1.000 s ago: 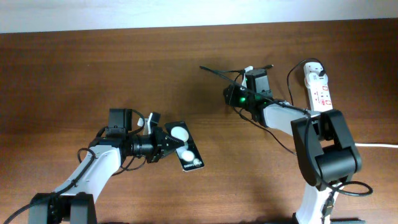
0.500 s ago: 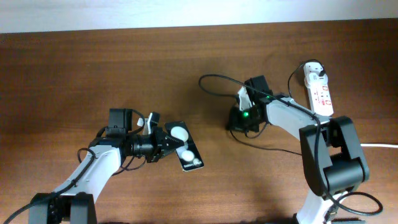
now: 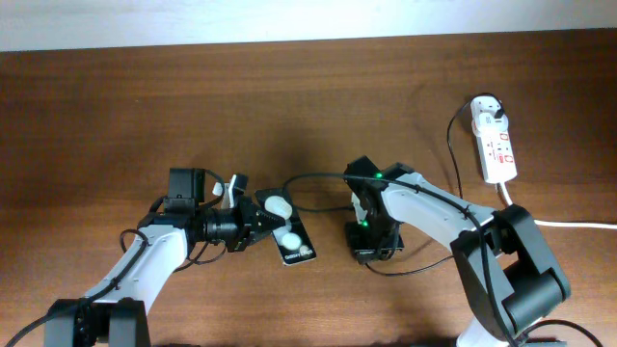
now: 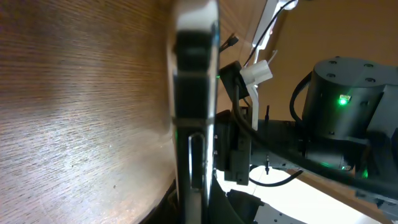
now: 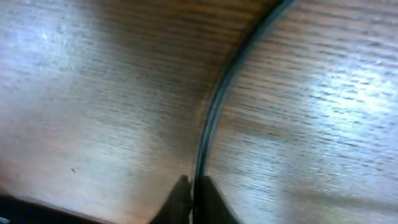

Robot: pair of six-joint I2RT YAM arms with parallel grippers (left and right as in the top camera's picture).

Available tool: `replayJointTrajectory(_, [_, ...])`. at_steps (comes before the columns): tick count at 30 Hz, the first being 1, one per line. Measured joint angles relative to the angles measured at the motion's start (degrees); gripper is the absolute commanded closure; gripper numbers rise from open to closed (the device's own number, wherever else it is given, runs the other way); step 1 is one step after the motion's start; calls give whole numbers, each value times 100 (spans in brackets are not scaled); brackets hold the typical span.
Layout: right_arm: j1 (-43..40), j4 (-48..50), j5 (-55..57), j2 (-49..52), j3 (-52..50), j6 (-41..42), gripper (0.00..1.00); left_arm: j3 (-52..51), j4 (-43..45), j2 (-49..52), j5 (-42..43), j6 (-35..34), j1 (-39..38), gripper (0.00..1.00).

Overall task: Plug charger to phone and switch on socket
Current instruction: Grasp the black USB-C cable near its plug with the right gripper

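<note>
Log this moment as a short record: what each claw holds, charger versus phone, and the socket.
left claw: shut on the phone
right claw: shut on the charger cable
charger to phone: not joined; right claw beside the phone, apart from it
socket: far to the right, neither claw near it; switch state too small to tell

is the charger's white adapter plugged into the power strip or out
In, it appears: the white adapter sits on the far end of the socket, its thin black cable looping away.
</note>
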Motion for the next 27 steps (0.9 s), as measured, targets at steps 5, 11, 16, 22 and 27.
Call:
replayJointTrajectory(5, [-11, -439, 107, -15, 579, -22, 4, 0, 0, 0, 0, 0, 0, 100])
replayJointTrajectory(11, [-79, -841, 780, -26, 1519, 289, 1, 0, 2, 0, 2, 0, 0, 100])
replayJointTrajectory(16, [-564, -105, 1158, -26, 1537, 852, 1, 0, 0, 0, 2, 0, 0, 100])
replayJointTrajectory(22, [-763, 214, 1917, 192, 1539, 1908, 22, 0, 0, 0, 0, 0, 0, 100])
replayJointTrajectory(27, [-848, 557, 2120, 839, 1539, 2625, 41, 0, 0, 0, 0, 0, 0, 100])
